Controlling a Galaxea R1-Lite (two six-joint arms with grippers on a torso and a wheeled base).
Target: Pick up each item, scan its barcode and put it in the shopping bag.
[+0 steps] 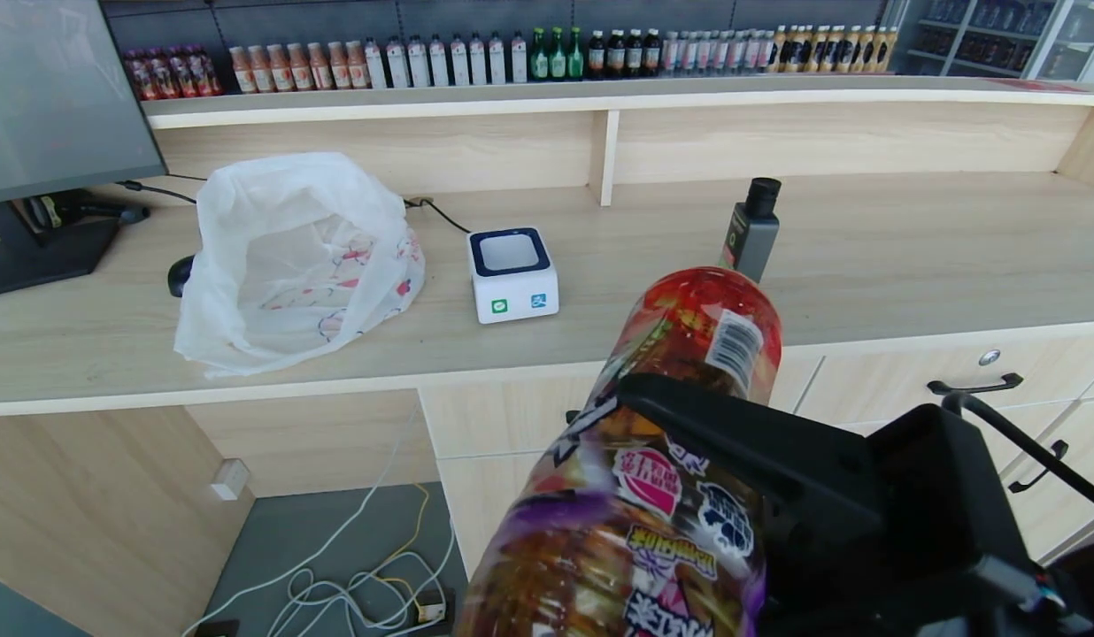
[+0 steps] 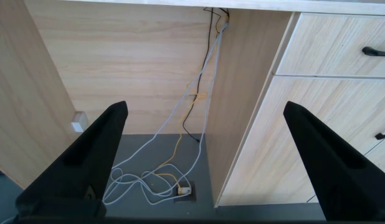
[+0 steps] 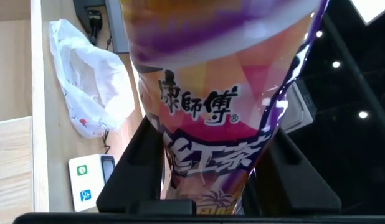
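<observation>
Bottle of red tea, barcode label up, is clamped tilted between the fingers of the right tool, just before the bench front. On the bench stand a white scanner, an upright grey black-capped bottle and the open white shopping bag, its contents unclear. The left tool gapes wide and bare, low before the bench.

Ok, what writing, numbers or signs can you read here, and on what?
Colourful plastic drink bottle in the right gripper: large Chinese lettering on the label; a barcode, digits too small to read.
White box-shaped scanner: one green and one blue square icon, no readable words.
Dark grey bottle: label too small to read.
Bottles on the back shelf: labels too small to read.
</observation>
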